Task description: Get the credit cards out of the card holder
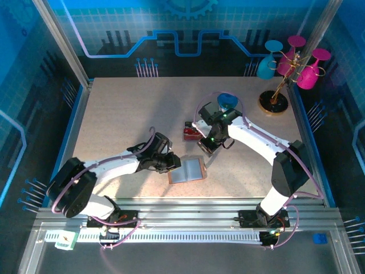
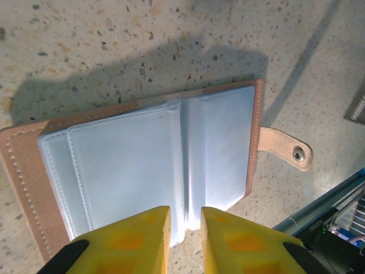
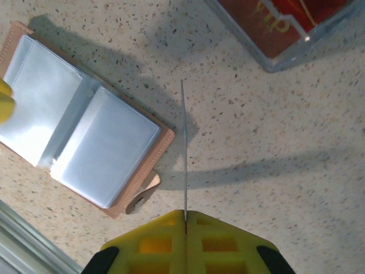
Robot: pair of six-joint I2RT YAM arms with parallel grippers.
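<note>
The card holder lies spread open on the surface, at about 6 o'clock from the middle in the top view. Its pale grey-blue inside faces up, and its tan rim shows all round. From my left wrist I see its closing strap sticking out at 3 o'clock, flat on the surface.

My left claw sits at the holder's 10 o'clock corner in the top view. Its yellow fingers stand a narrow gap apart, with the centre fold running into that gap. I cannot tell whether they pinch the fold or only rest on it.

My right claw is at about 1 o'clock from the holder, just off its corner. It is pressed together on a credit card, which is held upright and edge-on to my wrist camera. The card shows only as a thin grey line, but another view shows it is dark grey.

Seen from that wrist, the holder is at 9 to 10 o'clock. A clear box stands at 1 o'clock with a red card lying inside it. In the top view the box is at 12 o'clock from the holder, near it but apart.
</note>
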